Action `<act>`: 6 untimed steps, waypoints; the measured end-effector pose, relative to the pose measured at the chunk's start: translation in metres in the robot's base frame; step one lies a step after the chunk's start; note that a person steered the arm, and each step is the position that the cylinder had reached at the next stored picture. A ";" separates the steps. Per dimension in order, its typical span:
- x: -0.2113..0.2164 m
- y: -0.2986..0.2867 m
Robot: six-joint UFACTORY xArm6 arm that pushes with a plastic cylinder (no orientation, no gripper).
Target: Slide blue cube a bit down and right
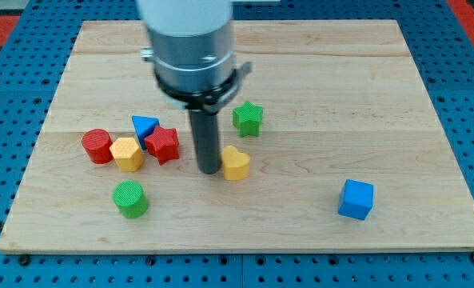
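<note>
Camera view, single frame; wooden bench [316, 88] carries eight blocks. My tip [210, 170] rests on the bench near centre, touching or just beside the yellow heart-like block [236, 163] at its 3 o'clock; no jaws on this rig, only the rod, so nothing is pinched. Blue cube [356, 199], the task's thing, sits alone toward 4 o'clock of the bench, well apart from my tip and from every other block. Judgement: push not yet begun; to send the cube toward 4–5 o'clock, my tip needs to come round to its 10–11 o'clock side. Cluster at 9 o'clock of my tip: red star [163, 144], blue triangle [144, 126], yellow hexagon [127, 154], red cylinder [97, 146]; green cylinder [130, 198] at 7 o'clock; green star [248, 118] at 1 o'clock. Count: two blue, two red, two yellow, two green; eight blocks.
</note>
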State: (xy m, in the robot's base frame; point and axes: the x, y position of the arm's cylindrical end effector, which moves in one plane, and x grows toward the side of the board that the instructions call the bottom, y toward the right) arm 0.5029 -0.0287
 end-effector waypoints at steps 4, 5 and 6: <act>0.035 0.112; 0.061 0.158; 0.102 0.169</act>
